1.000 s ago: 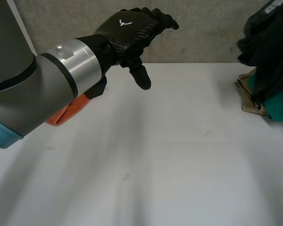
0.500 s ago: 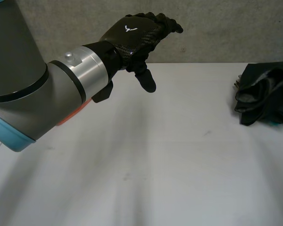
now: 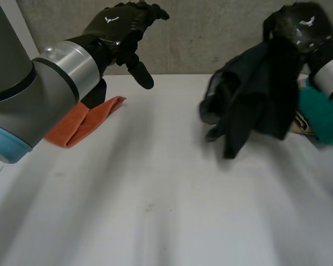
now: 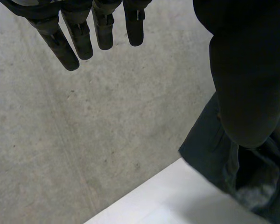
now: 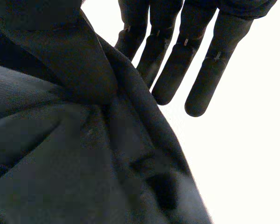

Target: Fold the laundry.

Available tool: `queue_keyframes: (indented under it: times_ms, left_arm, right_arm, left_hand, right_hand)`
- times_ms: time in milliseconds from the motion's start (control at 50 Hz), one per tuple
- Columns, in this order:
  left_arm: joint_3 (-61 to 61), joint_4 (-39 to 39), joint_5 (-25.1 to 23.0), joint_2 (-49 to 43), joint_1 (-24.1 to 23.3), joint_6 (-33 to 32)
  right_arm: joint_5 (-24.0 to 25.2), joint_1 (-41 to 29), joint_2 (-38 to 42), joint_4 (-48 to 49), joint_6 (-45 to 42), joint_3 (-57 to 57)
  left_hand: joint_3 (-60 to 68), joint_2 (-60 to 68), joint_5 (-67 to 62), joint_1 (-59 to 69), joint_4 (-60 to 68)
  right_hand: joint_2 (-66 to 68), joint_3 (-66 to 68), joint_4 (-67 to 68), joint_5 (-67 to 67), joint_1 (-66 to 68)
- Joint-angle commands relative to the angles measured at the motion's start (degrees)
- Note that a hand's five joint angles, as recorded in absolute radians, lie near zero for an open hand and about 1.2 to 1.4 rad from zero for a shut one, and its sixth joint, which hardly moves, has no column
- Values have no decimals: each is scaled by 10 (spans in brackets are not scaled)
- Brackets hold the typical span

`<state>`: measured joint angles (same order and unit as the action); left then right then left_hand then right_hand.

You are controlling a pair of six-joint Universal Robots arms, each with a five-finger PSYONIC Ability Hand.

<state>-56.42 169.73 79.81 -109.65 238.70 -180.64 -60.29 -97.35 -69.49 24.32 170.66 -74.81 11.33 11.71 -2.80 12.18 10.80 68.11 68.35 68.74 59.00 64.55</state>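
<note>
My right hand is raised at the far right of the table and is shut on a black garment. The garment hangs bunched from it above the white table. In the right wrist view the thumb presses a fold of the black garment against the straight fingers. My left hand is held high at the far left, open and holding nothing. In the left wrist view its fingers are straight in front of the concrete wall, and the black garment hangs beyond the thumb.
A folded orange cloth lies at the far left under my left arm. A teal cloth and a beige item lie at the far right, behind the hanging garment. A concrete wall runs along the table's back edge.
The right hand has lowered the black garment slightly and swung it leftward over the table. The left hand has moved left and slightly up, uncovering the orange cloth.
</note>
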Motion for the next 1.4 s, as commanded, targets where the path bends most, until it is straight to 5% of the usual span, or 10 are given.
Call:
queue_keyframes:
  times_ms: [20,140,200,360,640,780,900,1040,1200,1400]
  left_arm:
    - [-13,-2,7,-25,-4,-7]
    - [-37,-5,27,-52,-16,-16]
    - [-43,-6,35,-64,-22,-21]
    - [-48,-12,55,-76,-47,-20]
    - [2,-15,82,-181,-154,-12]
    - [32,-34,158,-210,-195,-6]
    - [-5,4,227,-161,-172,19]
    - [-57,74,189,-102,-124,21]
    - [-67,75,159,-93,-110,24]
    - [-77,75,165,-96,-97,28]
  right_arm:
    - [-65,-64,26,-85,-44,-12]
    - [-88,-87,59,-173,-143,-43]
    - [-84,-82,60,-213,-185,-43]
    - [-67,-55,1,-234,-179,-32]
    - [-32,6,-52,-239,-255,-57]
    - [20,13,-22,-220,-372,-109]
    - [159,78,4,-179,-571,-156]
    - [269,126,52,-183,-718,-159]
    - [328,134,144,-180,-827,-129]
    - [372,105,233,-167,-839,-90]
  left_hand:
    - [-13,-17,28,-22,-8]
    - [-13,-17,28,-22,-8]
    - [-13,-17,28,-22,-8]
    - [-13,-17,28,-22,-8]
    - [-13,-17,28,-22,-8]
    - [-13,-17,28,-22,-8]
    - [-13,-17,28,-22,-8]
    - [-13,-17,28,-22,-8]
    - [-13,-17,28,-22,-8]
    - [-13,-17,28,-22,-8]
  right_hand:
    - [119,116,113,110,154]
    - [104,101,97,95,139]
    - [-290,-292,-296,-299,-254]
    - [-581,-584,-587,-590,-546]
    - [-541,-543,-547,-550,-505]
    - [-517,-520,-523,-526,-482]
    - [-581,-584,-587,-590,-546]
    - [-581,-584,-587,-590,-546]
    - [-581,-584,-587,-590,-546]
    - [-581,-584,-587,-590,-546]
